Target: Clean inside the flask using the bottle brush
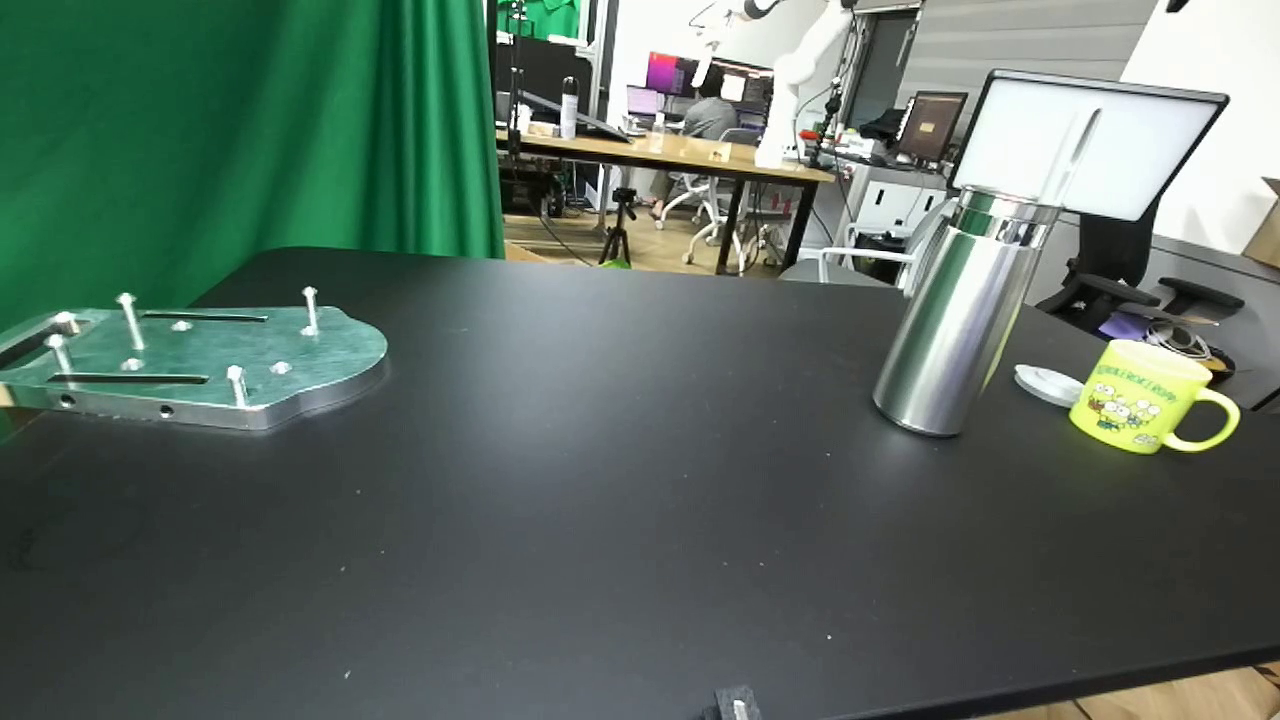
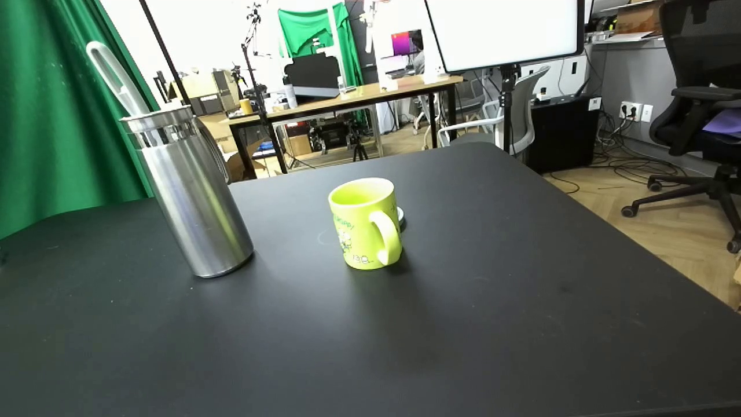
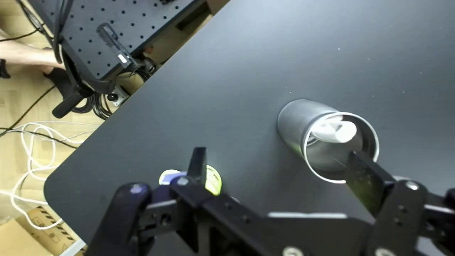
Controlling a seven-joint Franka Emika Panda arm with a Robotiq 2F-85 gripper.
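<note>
The brushed-steel flask [image 1: 958, 330] stands on the black table and shows in both exterior views [image 2: 194, 208]. In the wrist view I look down at its open mouth, with its steel side [image 3: 300, 121] to the left. The white handle of the bottle brush [image 1: 1078, 155] sticks up out of the flask's mouth, also in an exterior view [image 2: 118, 81] and the wrist view [image 3: 336, 131]. The brush's head is hidden inside the flask. My gripper [image 3: 277, 153] is open and empty. Its right finger overlaps the flask's rim in the wrist view; I see no contact.
A yellow-green mug [image 1: 1140, 395] stands beside the flask, also in an exterior view [image 2: 362, 231] and partly behind my left finger [image 3: 213, 179]. A white lid [image 1: 1048, 385] lies between flask and mug. A metal plate with upright bolts [image 1: 290, 355] sits at the table's left end in the first exterior view.
</note>
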